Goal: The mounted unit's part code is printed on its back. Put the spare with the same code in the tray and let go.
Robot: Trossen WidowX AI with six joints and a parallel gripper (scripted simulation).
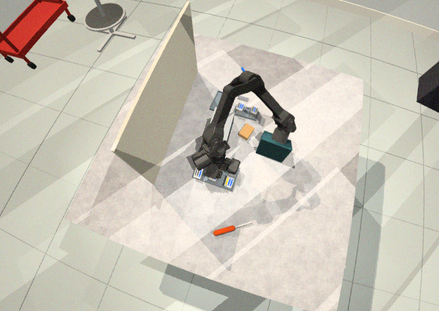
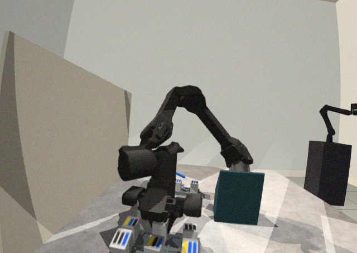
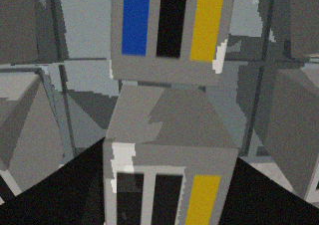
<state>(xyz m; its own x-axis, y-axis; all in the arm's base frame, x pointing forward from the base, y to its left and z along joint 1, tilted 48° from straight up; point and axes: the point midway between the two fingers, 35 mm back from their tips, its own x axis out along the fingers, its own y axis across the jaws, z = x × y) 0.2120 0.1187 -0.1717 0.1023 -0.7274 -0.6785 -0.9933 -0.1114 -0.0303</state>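
The arm arches from its base behind the teal box over to a rack of small grey blocks lying on the pale mat. The gripper points straight down into this rack. Its two dark fingers flank a grey block, pinched against its left and right sides. In the wrist view this held block carries a code of two black stripes followed by one yellow stripe. Just beyond it in the same rack stands a second block marked blue, black, yellow. In the exterior view further blocks of the rack show other stripe codes: yellow, blue, black, two black and one blue, and yellow with two blue.

A second group of striped blocks sits farther back under the arm, beside a flat grey tray; their details are too small to read. An orange block lies between that group and the teal box. A tall beige panel stands upright along the mat's left side. A red-handled screwdriver lies well apart toward the near edge of the mat.
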